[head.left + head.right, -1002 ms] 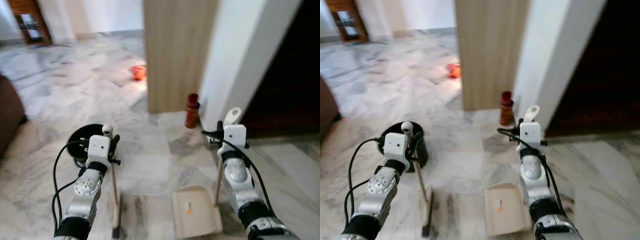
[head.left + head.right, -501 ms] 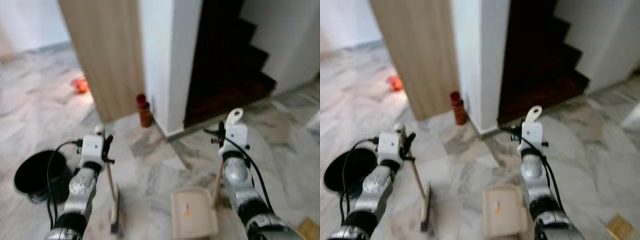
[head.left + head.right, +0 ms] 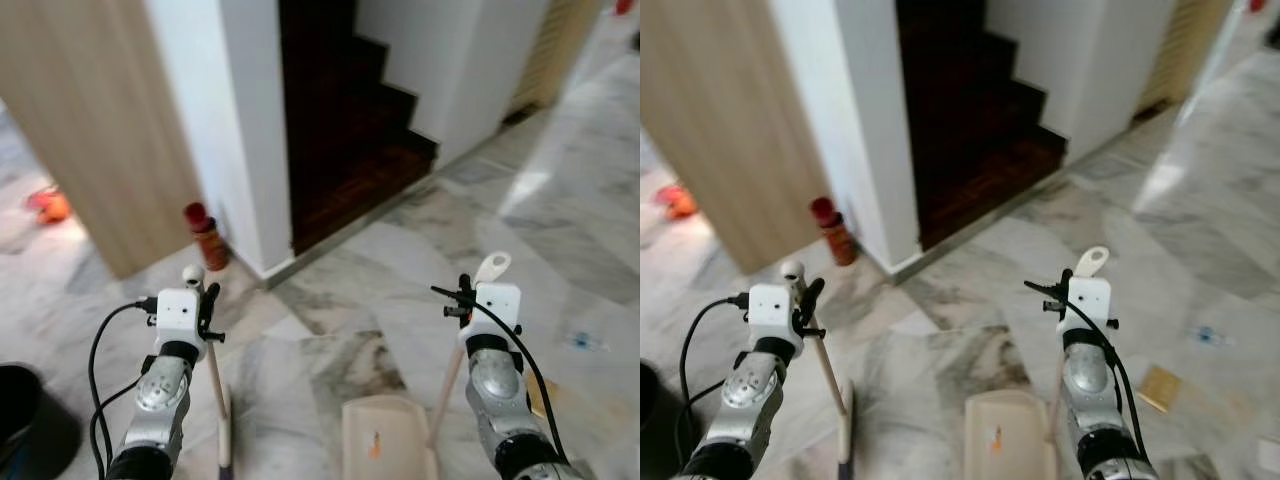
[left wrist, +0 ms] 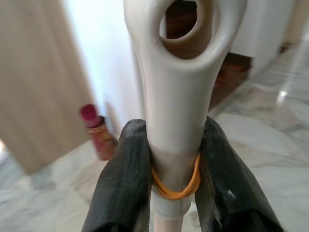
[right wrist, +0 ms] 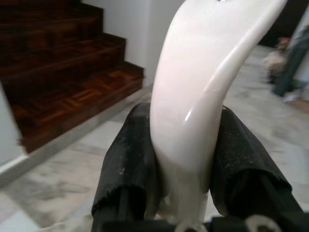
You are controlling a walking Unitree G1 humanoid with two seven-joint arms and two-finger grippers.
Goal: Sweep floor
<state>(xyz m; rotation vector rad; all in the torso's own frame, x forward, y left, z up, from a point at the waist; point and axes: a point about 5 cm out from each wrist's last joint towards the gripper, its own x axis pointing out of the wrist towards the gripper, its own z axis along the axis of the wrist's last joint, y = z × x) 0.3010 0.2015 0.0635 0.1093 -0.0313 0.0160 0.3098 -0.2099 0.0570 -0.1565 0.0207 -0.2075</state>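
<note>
Two tools show in the left eye view: left gripper [image 3: 203, 300] holds the broom [image 3: 215, 385], head on the marble floor [image 3: 400, 260]; right gripper [image 3: 466, 305] holds the dustpan [image 3: 385, 440] beside it

Left wrist view: black fingers [image 4: 123, 186] clamp the broom handle at its orange band

Right wrist view: fingers [image 5: 130, 164] pinch the white dustpan handle [image 5: 203, 87]

Sweeping well probably means keeping the pan's lip flat and brushing debris, like the tan scrap [image 3: 1160, 387], toward it
</note>
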